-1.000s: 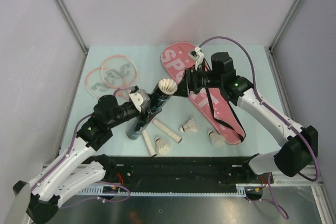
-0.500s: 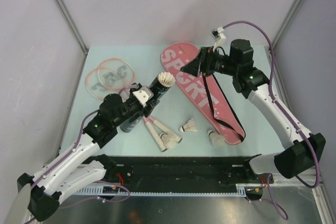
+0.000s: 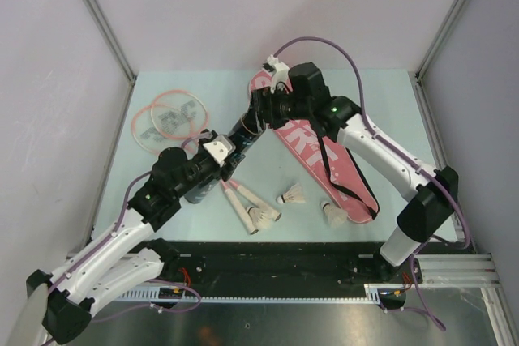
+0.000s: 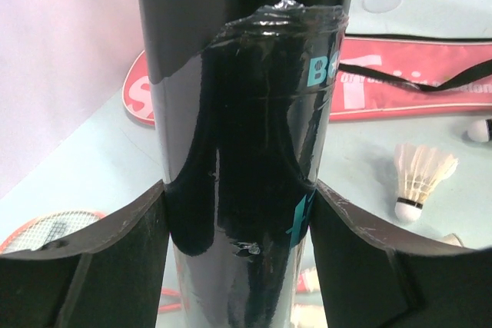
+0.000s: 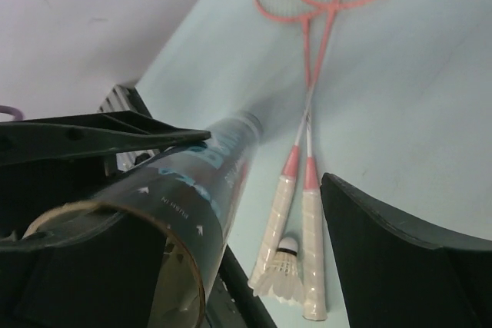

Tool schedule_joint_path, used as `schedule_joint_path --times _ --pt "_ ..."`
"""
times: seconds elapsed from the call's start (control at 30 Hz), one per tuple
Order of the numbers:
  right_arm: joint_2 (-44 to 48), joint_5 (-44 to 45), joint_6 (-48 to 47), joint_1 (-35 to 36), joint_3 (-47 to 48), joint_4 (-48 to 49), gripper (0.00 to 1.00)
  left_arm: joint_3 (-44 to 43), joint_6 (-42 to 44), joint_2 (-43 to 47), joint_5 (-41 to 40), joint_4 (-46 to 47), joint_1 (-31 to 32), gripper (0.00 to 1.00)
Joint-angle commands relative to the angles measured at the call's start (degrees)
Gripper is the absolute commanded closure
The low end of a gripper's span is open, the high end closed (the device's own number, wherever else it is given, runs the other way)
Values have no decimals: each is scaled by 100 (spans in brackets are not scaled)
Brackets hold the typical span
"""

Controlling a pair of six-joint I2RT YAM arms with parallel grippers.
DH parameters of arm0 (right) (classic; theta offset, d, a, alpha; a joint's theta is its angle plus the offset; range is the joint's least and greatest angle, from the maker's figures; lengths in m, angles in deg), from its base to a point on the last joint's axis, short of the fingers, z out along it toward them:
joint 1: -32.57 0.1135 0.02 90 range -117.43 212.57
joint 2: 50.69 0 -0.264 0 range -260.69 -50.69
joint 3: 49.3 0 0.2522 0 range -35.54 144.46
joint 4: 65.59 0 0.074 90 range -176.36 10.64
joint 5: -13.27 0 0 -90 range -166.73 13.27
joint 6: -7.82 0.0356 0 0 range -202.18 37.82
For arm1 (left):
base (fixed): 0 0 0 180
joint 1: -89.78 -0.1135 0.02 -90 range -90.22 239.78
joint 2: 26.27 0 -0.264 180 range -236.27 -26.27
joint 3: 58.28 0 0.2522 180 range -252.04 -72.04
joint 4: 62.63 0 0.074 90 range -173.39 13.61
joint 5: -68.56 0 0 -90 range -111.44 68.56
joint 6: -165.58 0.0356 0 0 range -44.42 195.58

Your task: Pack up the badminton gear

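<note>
Black tube (image 3: 243, 134) pinched mid-body by left jaws; long axis tilted near-left to far-right. Right jaws spread, empty, set at far open mouth. Loose shuttlecocks (image 3: 292, 195) noted on surface (image 3: 389, 119), judged nearer right arm.

Black tube (image 3: 245, 133) tilted, open end raised toward the bag. Pink "SPORT" bag (image 3: 345, 176) flat at right, black strap across it. Two pink rackets (image 3: 174, 117) overlapping at left, white handles nearer. Three white shuttlecocks (image 3: 292, 196) in front: one at the handles, one between, one beside the bag.
</note>
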Motion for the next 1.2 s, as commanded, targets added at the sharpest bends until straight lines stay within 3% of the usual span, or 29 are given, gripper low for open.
schedule_joint_path --times 0.0,0.23,0.37,0.43,0.57,0.7,0.87,0.93,1.03,1.17 --pt "-75 443 -244 105 260 -152 19 36 233 274 -58 537 3 99" --pt "1084 -287 626 -658 -424 1140 16 62 110 265 -682 617 12 100" --pt "2139 133 417 -1309 -1364 1169 14 97 145 265 -1209 626 12 100" --pt "2465 547 23 -1179 -1979 879 14 132 145 309 -1402 669 3 99" --pt "2492 539 108 -494 -3200 886 19 133 127 493 -1578 748 3 100" --pt "2536 1381 30 813 -4563 1946 24 203 75 713 -1816 915 3 100" --pt "2282 1093 -93 1203 -6083 3662 29 300 110 714 -1930 1047 3 99" --pt "2106 1094 -43 1178 -6226 4111 30 265 13 600 -2044 1109 3 99" --pt "1676 259 801 914 -6297 4813 30 20 -539 215 -2535 1135 3 97" --pt "1420 557 1110 1282 -6279 5000 23 -657 -998 -340 -2915 890 3 98"
